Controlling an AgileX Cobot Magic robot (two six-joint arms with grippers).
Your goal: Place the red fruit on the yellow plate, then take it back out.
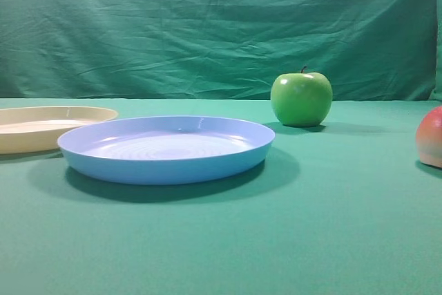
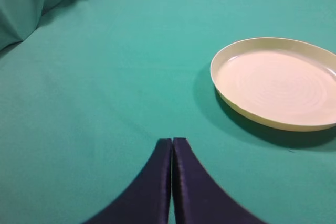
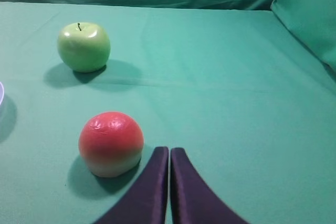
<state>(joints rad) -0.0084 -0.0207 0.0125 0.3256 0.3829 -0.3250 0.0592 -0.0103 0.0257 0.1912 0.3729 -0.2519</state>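
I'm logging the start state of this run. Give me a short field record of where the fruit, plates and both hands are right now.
red fruit: round dull red fruit resting on the green cloth, not on any plate
yellow plate: shallow round cream-yellow plastic plate, holds nothing
blue plate: shallow round light blue plastic plate, holds nothing, right of the yellow plate
green apple: glossy green apple upright on the cloth, apart from the red fruit
left hand: shut, holds nothing
right hand: shut, holds nothing, just beside the red fruit
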